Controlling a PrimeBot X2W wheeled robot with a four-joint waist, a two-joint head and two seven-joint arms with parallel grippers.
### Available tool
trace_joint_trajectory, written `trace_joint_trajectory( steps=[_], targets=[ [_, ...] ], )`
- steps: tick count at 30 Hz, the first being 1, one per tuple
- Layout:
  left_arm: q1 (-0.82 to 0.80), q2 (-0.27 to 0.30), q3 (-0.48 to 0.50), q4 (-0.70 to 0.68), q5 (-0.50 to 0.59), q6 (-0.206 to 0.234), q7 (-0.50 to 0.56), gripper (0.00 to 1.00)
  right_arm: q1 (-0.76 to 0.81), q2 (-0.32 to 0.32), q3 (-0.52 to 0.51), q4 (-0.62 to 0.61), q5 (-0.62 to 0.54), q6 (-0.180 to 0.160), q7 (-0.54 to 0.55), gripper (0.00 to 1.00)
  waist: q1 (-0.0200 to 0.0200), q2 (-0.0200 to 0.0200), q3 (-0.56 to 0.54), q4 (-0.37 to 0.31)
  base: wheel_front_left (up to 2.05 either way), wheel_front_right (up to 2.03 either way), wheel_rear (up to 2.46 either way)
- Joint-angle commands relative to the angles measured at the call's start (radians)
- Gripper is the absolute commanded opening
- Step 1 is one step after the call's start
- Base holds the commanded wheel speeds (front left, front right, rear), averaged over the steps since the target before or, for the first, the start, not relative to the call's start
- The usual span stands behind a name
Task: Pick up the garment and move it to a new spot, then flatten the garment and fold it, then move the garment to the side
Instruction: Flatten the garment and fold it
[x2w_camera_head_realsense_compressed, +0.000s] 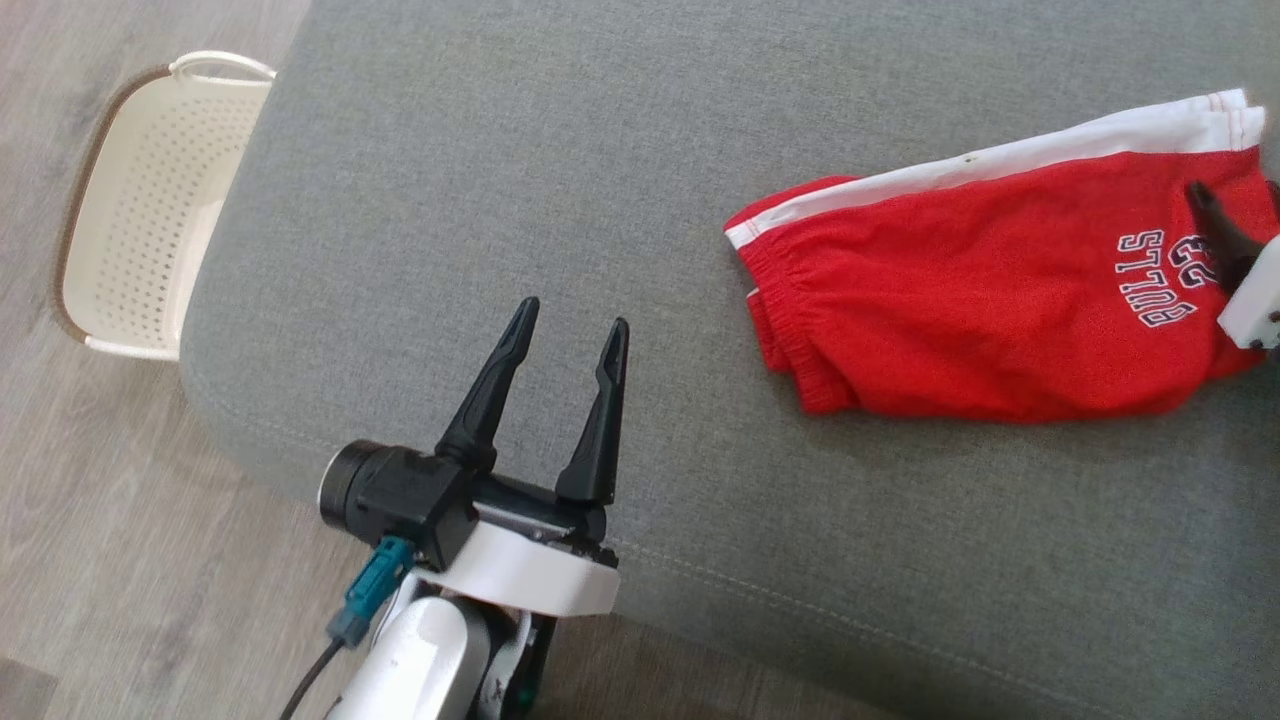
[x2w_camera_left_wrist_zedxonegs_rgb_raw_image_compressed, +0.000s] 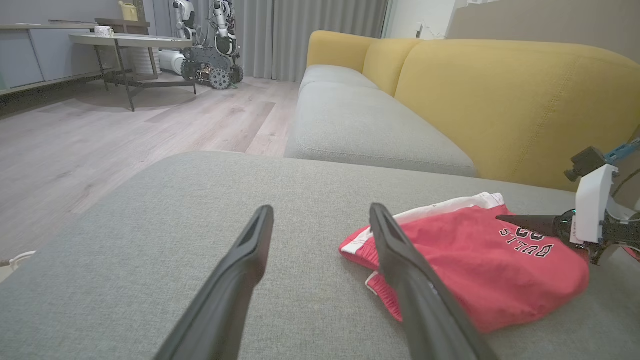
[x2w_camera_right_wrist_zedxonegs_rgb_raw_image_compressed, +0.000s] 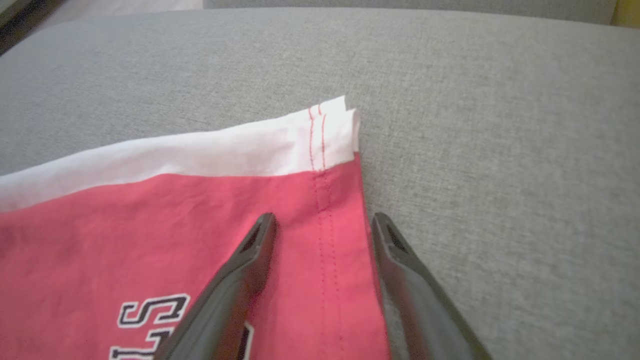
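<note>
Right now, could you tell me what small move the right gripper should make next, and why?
Probably lower the right gripper and close on the hem of the red shorts: its open jaws straddle that edge, while the left gripper hangs open over bare cushion.

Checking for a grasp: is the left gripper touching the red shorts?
Apart. The head view shows bare grey cushion between the left gripper and the red shorts.

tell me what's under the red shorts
The red shorts lie on the grey sofa cushion, which shows beside them. The patch right beneath is covered by the cloth, so anything tucked there cannot be seen.
</note>
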Motion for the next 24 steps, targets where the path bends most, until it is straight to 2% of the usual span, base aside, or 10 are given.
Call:
trace_joint_trajectory(
  steps=[1, 4, 5, 6, 17, 24],
  targets=[
    [-0.007, -0.004, 0.032, -0.040, 0.010, -0.004, -0.012, 1.00, 0.016, 0.006, 0.031, 0.006, -0.017, 0.006, 0.040, 1.00, 0.0000, 0.0000, 0.003, 0.003, 0.00, 0.00, 0.00],
    [-0.009, -0.004, 0.031, -0.045, 0.006, -0.002, -0.012, 1.00, 0.014, 0.020, 0.038, 0.020, -0.022, 0.006, 0.061, 1.00, 0.0000, 0.0000, 0.003, 0.002, 0.00, 0.00, 0.00],
    [-0.012, -0.004, 0.030, -0.048, 0.007, 0.001, -0.012, 1.00, 0.016, 0.038, 0.047, 0.024, -0.017, 0.006, 0.093, 0.37, 0.0000, 0.0000, 0.003, -0.003, 0.00, 0.00, 0.00],
    [-0.013, -0.004, 0.030, -0.049, 0.007, 0.004, -0.012, 1.00, 0.015, 0.042, 0.051, 0.023, -0.016, 0.006, 0.100, 0.00, 0.0000, 0.0000, 0.003, -0.007, 0.00, 0.00, 0.00],
    [-0.005, -0.004, 0.034, -0.038, 0.019, 0.004, -0.012, 1.00, 0.020, 0.047, -0.006, -0.001, 0.051, 0.006, 0.024, 0.00, 0.0000, 0.0000, -0.028, -0.093, 0.00, 0.00, 0.00],
    [0.010, -0.004, 0.047, -0.026, 0.032, -0.006, -0.012, 1.00, 0.037, 0.000, -0.011, -0.032, 0.046, 0.006, 0.004, 0.00, 0.0000, 0.0000, -0.072, -0.182, 0.00, 0.00, 0.00]
  ],
)
